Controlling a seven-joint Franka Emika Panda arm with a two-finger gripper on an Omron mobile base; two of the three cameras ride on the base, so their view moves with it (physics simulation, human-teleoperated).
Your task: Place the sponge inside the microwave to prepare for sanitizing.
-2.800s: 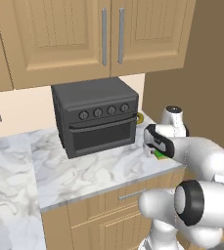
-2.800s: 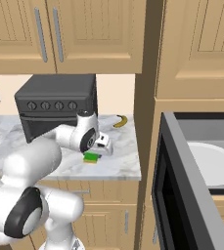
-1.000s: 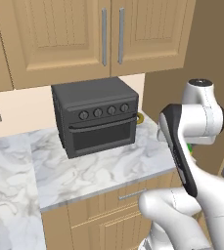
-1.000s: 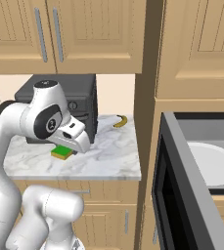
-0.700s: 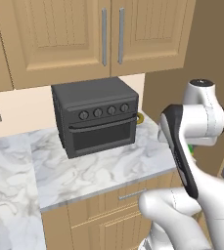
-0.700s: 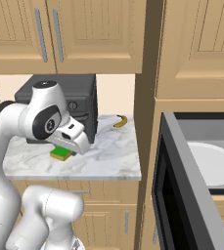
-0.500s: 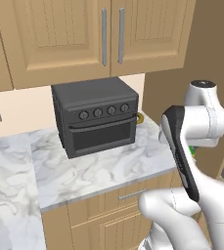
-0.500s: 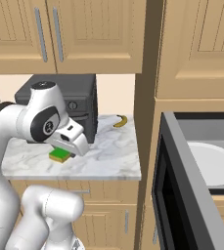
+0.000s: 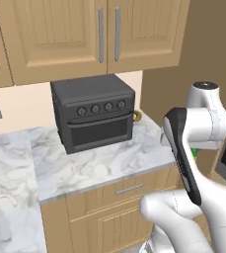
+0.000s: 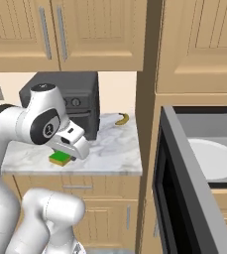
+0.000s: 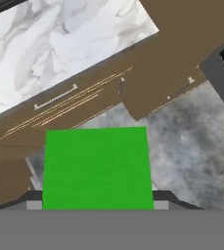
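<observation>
Marble worktop (image 10: 110, 149) runs under wooden cabinets; the sponge (image 11: 96, 168) is off it, gripped between the tool's (image 10: 68, 155) jaws out past the front edge, above the floor. Behind stands a black toaster oven (image 9: 94, 112); the microwave (image 10: 204, 163) hangs open at right.

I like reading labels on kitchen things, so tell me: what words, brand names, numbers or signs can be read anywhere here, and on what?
None can be read.
Toaster oven: four knobs, no legible markings around them.
Microwave: door open, no lettering or digits visible.
Sponge: plain green, held in the gripper, no print.
Cabinet doors: bare wood, no labels.
</observation>
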